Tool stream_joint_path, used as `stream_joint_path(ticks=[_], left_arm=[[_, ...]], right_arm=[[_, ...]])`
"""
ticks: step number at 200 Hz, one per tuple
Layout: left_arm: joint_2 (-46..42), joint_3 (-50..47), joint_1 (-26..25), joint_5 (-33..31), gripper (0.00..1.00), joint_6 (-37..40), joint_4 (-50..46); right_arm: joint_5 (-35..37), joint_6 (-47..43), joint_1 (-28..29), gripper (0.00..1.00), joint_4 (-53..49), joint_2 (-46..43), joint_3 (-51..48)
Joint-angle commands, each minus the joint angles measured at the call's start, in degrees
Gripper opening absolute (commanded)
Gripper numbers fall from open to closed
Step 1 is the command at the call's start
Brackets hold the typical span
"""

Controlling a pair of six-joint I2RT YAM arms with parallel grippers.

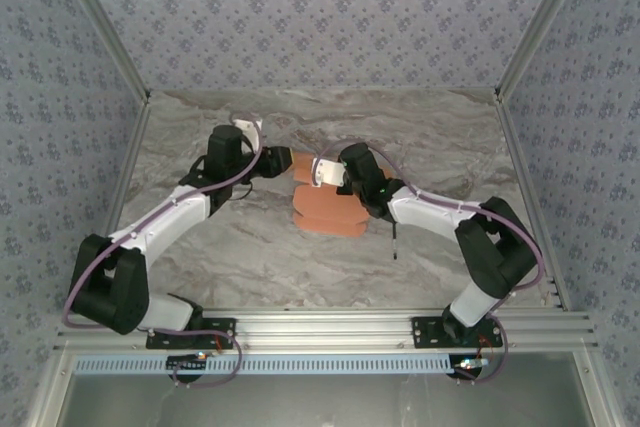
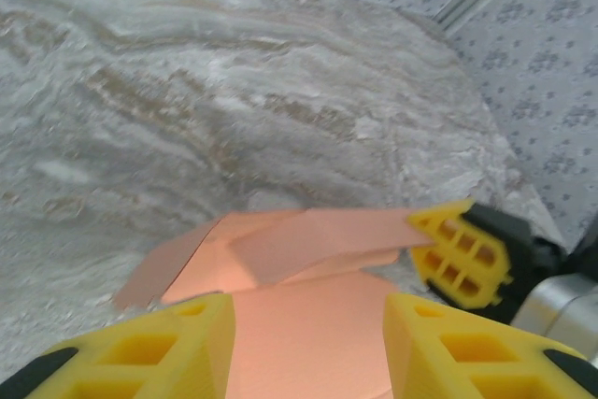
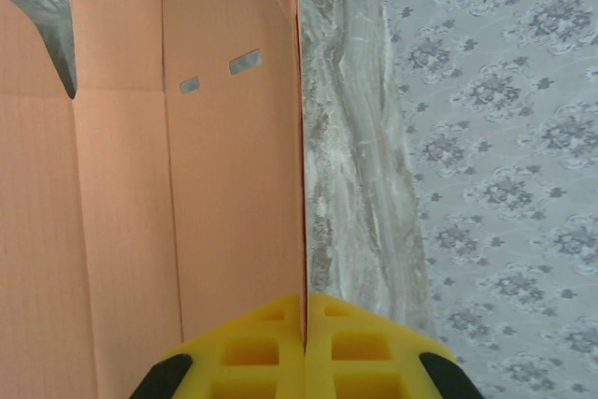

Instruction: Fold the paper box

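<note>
Orange card, the paper box (image 1: 325, 209), lies spread out in the middle of the grey marble desk (image 1: 430, 137), between the two arms. The right tool (image 3: 306, 320) is squeezed together on the thin right edge of the card. The left tool (image 2: 308, 310) has its yellow fingers (image 2: 168, 343) apart over the card, and flat card shows in the gap between them. Just past them a flap is lifted, and the tip of the right tool touches its end. A thin dark stick (image 1: 396, 240) lies near the right arm, apart from the card. There is open desk on every side of the card, right up to the patterned walls (image 1: 300, 17).
</note>
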Motion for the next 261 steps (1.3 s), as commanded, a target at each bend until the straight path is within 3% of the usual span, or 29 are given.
stream_joint_path(ticks=[1, 56, 155, 261], left_arm=[[2.0, 4.3, -0.2, 1.4, 0.45, 0.1, -2.5], [8.0, 8.8, -2.1, 5.6, 0.41, -1.0, -3.0], [14.0, 10.8, -4.6, 5.9, 0.38, -2.0, -2.8], [13.5, 6.0, -4.6, 9.6, 0.43, -14.5, 9.6]], right_arm=[[-2.7, 4.8, -0.1, 0.04, -4.8, -2.7, 1.5], [-2.5, 6.1, -0.1, 0.03, -6.1, -4.3, 1.4], [-1.0, 7.7, 0.3, 0.02, -4.8, -5.6, 0.9], [2.2, 10.0, 0.7, 0.01, -3.7, -3.2, 2.1]])
